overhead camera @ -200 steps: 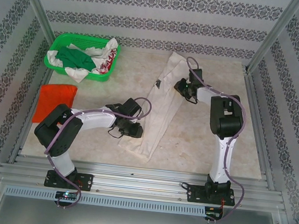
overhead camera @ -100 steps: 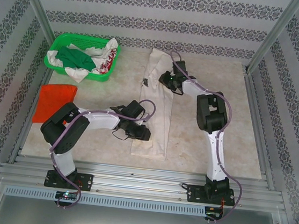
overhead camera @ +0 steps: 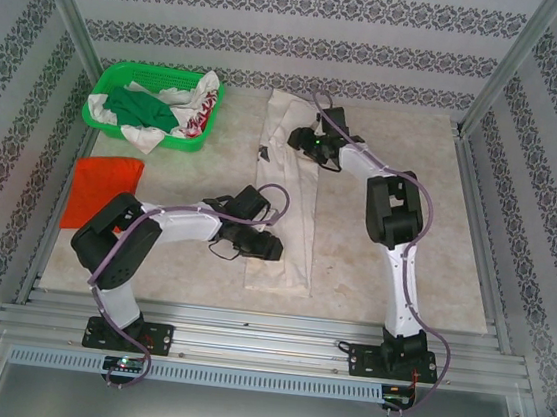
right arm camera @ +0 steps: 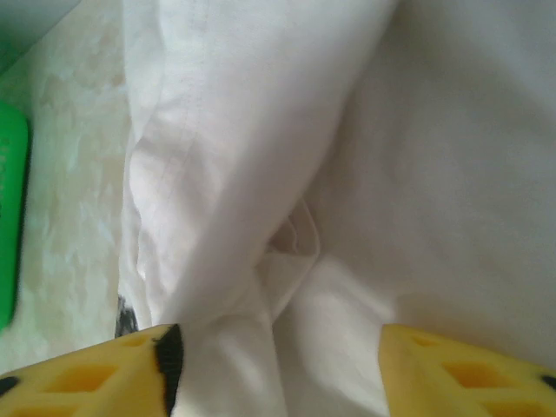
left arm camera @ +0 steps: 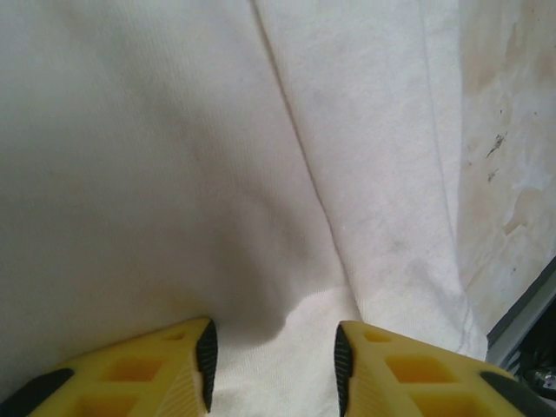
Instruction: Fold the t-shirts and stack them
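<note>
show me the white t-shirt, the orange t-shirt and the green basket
white t-shirt [overhead camera: 296, 211], top view, middle of the folded strip
orange t-shirt [overhead camera: 100, 183], top view, its flat middle
green basket [overhead camera: 143, 69], top view, far rim

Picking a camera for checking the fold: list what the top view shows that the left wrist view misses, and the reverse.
Top view alone of the two: green basket, orange-red shirt, right gripper. Left wrist view alone of the two: the left gripper close up, its yellow fingers apart over cloth. Shared: cream shirt and table.

One cream-white t-shirt [overhead camera: 286, 204], one orange-red t-shirt [overhead camera: 103, 189], one green basket [overhead camera: 158, 70], two robot arms [overhead camera: 171, 222] [overhead camera: 399, 214]
</note>
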Controlling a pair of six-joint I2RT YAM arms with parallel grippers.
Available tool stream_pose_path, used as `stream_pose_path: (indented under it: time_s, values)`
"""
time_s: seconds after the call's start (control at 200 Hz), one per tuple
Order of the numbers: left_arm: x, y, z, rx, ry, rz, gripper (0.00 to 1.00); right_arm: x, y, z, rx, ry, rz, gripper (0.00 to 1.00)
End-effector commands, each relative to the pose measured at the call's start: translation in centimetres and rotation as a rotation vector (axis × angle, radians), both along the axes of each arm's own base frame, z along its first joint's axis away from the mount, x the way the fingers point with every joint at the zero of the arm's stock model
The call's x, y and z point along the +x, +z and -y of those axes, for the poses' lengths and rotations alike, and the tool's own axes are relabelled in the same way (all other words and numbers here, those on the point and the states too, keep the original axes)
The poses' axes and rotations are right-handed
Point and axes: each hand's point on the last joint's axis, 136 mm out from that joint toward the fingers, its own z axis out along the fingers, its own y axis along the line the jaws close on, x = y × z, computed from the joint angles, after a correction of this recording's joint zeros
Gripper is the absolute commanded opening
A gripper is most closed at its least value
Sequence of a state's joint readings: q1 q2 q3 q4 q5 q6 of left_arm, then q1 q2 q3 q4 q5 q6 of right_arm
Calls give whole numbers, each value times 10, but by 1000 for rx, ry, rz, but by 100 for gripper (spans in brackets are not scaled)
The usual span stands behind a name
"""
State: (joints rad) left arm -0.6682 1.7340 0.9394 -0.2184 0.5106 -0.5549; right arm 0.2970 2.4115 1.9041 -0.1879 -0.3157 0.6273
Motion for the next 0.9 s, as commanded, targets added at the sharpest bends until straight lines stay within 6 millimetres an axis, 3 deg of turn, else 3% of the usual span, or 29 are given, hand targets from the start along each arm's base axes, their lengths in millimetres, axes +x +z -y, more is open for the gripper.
stream_pose_path:
  time_s: [0.0,0.245,0.385,0.505,0.585,0.689,0.789,0.894]
  values:
    - [3,16,-11,34,6,69,47,-1,71,14,-49,55,191,69]
    - [29,50,-39,33,84,210,58,-48,111,49,-121,101,356,87]
    - [53,62,-73,17,192,263,67,-90,123,65,-237,151,427,91]
    - [73,62,-106,-6,314,250,74,-134,133,66,-351,245,506,93]
    - [86,63,-125,-24,394,244,81,-170,131,51,-419,412,579,91]
    - [98,67,-137,-68,452,237,84,-226,120,15,-455,661,637,89]
    - [103,72,-141,-85,448,241,91,-284,99,-19,-513,926,676,89]
    - [104,74,-148,-67,447,234,97,-327,76,-39,-527,1106,633,88]
